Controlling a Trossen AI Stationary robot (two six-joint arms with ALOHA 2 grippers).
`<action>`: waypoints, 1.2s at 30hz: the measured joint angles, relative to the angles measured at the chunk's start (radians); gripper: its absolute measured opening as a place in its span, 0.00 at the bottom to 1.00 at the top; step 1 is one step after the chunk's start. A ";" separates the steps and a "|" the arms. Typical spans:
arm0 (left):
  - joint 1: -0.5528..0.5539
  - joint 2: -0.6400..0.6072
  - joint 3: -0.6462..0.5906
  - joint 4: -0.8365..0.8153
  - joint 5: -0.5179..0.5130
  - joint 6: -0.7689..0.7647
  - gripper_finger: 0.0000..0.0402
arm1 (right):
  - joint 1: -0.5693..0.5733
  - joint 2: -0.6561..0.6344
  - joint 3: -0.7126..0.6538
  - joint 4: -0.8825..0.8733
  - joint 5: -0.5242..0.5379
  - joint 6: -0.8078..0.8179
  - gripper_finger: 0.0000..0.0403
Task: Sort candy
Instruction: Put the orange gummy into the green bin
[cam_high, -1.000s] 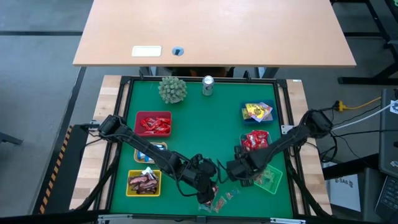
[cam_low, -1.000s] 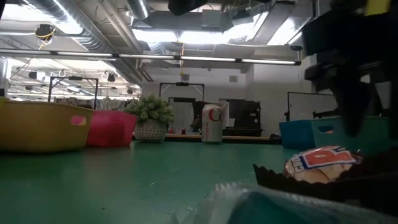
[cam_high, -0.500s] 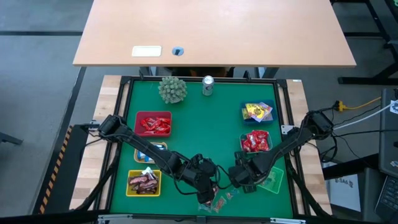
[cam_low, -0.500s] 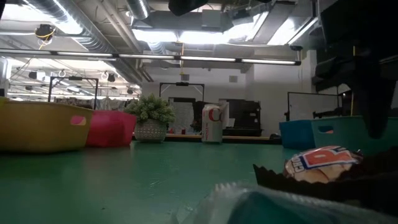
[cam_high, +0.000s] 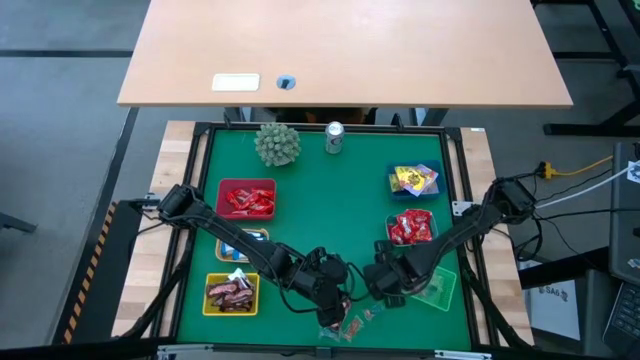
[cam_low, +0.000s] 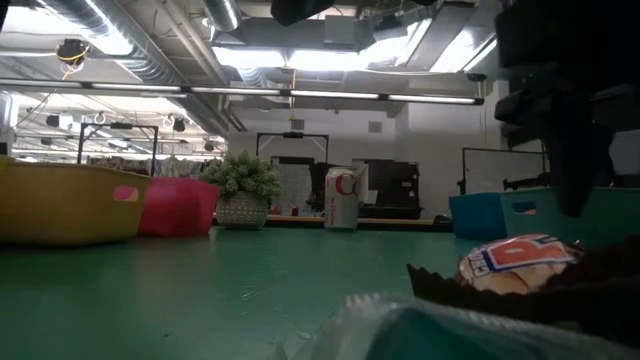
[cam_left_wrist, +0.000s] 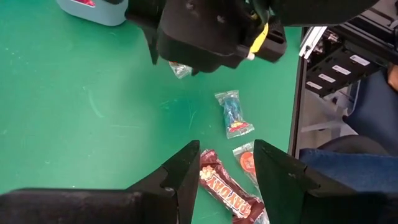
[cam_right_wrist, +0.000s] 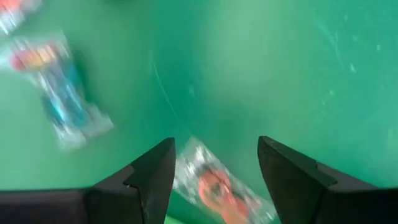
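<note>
Several loose candy pieces lie on the green mat near its front edge. In the left wrist view they are a brown bar (cam_left_wrist: 222, 188), a red-white piece (cam_left_wrist: 249, 163), a blue piece (cam_left_wrist: 234, 113) and a small clear one (cam_left_wrist: 180, 70). My left gripper (cam_left_wrist: 227, 152) hovers open above the brown bar without touching it. My right gripper (cam_right_wrist: 216, 146) hangs open, pointing down over a clear-wrapped orange candy (cam_right_wrist: 214, 185), with a blue candy (cam_right_wrist: 61, 93) off to one side. In the high view the grippers (cam_high: 338, 305) (cam_high: 385, 290) stand close together.
Baskets holding sorted candy ring the mat: red (cam_high: 247, 198), pale blue (cam_high: 243, 243) and yellow (cam_high: 232, 292) on the left; blue (cam_high: 414, 180), pale teal (cam_high: 411, 227) and green (cam_high: 437, 289) on the right. A spiky green plant (cam_high: 277, 144) and a silver can (cam_high: 334, 137) stand at the far edge.
</note>
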 joint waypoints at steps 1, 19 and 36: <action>0.000 0.000 0.000 0.000 0.000 0.000 0.34 | -0.005 0.000 0.000 0.020 -0.004 0.011 0.56; 0.000 0.000 0.000 -0.007 -0.002 0.000 0.34 | -0.025 0.047 0.003 -0.029 -0.060 0.014 0.56; 0.000 0.001 -0.002 -0.016 0.000 0.000 0.34 | -0.024 0.093 0.004 -0.075 -0.115 0.016 0.56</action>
